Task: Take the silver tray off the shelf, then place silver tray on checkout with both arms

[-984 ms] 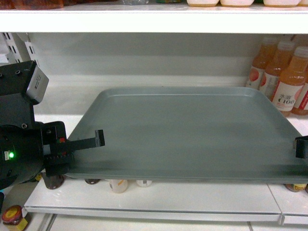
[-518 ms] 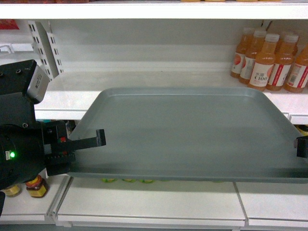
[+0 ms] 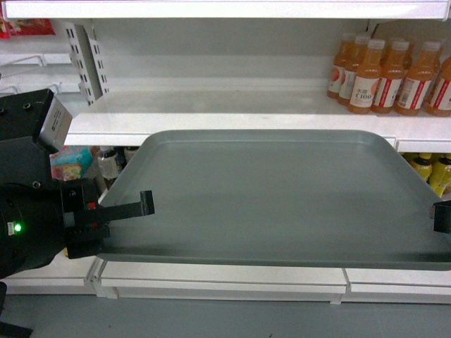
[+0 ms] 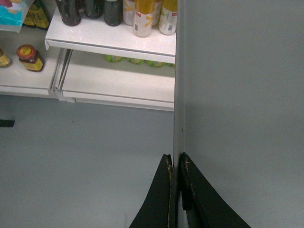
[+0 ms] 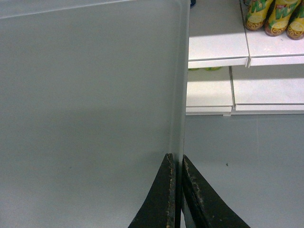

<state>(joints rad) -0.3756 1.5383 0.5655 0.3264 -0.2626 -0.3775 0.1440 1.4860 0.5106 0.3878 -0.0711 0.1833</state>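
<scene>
Head: tray (image 3: 271,193) is held level in the air in front of the shelf (image 3: 232,113), clear of it; earlier it sat over the board, and shelf and orange bottles (image 3: 391,67) now look farther away. Left gripper (image 3: 116,211) clamps the tray's left rim, the right gripper (image 3: 442,217) its right rim.

Left wrist: fingers (image 4: 164,197) pinched shut on the rim, grey floor (image 4: 85,156) and lower shelves below.

Right wrist: fingers (image 5: 166,197) likewise tight on the rim, above floor.

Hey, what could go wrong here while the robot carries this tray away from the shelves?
Each hand, left hand and right hand, pinches only the thin rim of the silver tray, so it might slip or tilt if the arms move unevenly. Its far edge lies near the shelf, so swinging could clip it.
</scene>
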